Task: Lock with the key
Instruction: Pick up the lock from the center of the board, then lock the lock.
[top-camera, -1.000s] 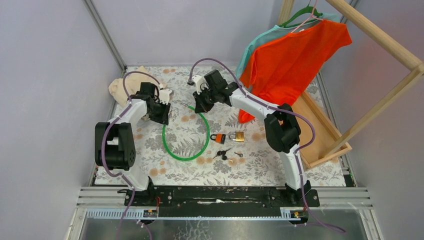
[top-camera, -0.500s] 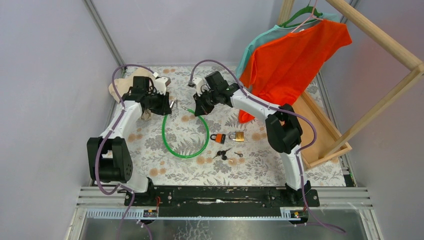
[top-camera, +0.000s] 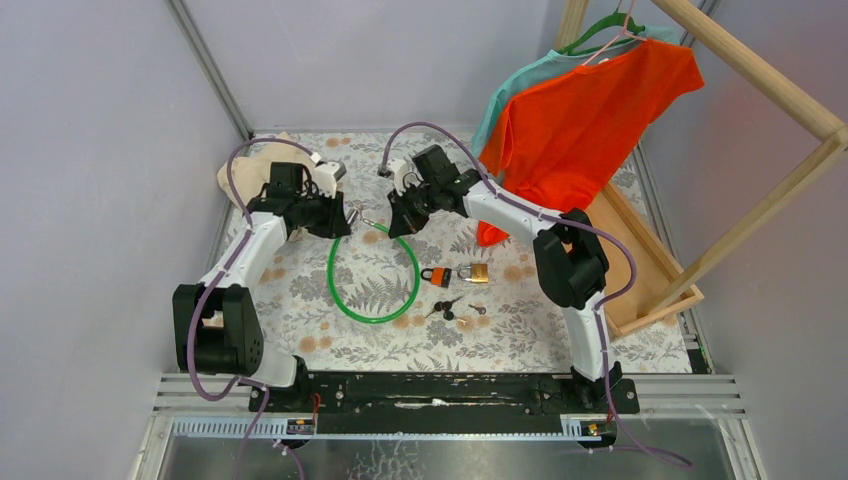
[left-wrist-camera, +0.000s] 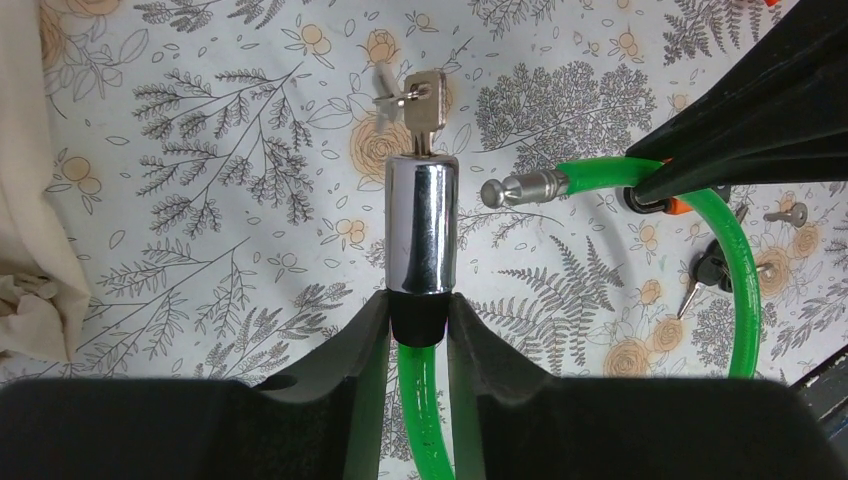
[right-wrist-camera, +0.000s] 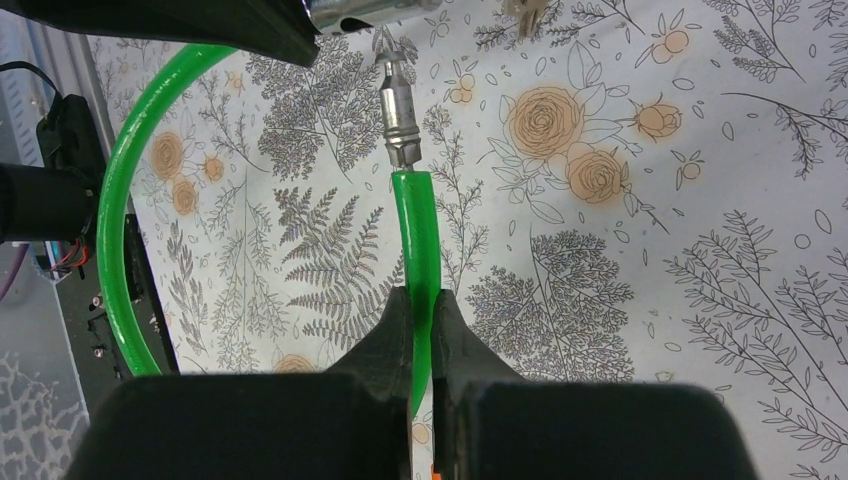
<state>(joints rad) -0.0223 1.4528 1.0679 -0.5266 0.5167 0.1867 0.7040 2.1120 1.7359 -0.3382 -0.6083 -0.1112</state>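
Note:
A green cable lock (top-camera: 372, 285) loops above the flowered table. My left gripper (left-wrist-camera: 418, 318) is shut on its black collar, just below the chrome lock barrel (left-wrist-camera: 421, 225), held off the table. A silver key (left-wrist-camera: 424, 100) sticks out of the barrel's far end. My right gripper (right-wrist-camera: 423, 310) is shut on the cable's other end, behind its silver pin (right-wrist-camera: 398, 105). The pin (left-wrist-camera: 523, 187) points at the barrel's side from the right, a small gap apart. In the top view the left gripper (top-camera: 345, 215) and the right gripper (top-camera: 395, 219) face each other.
An orange padlock (top-camera: 435, 275), a brass padlock (top-camera: 474, 272) and loose keys (top-camera: 450, 307) lie right of the loop. A cream cloth (top-camera: 262, 165) is at the back left. An orange shirt (top-camera: 590, 110) hangs on a wooden rack (top-camera: 652, 270) at the right.
My left arm has swung from the cloth side towards the middle, bringing the barrel close to the pin. My right gripper has stayed nearly still.

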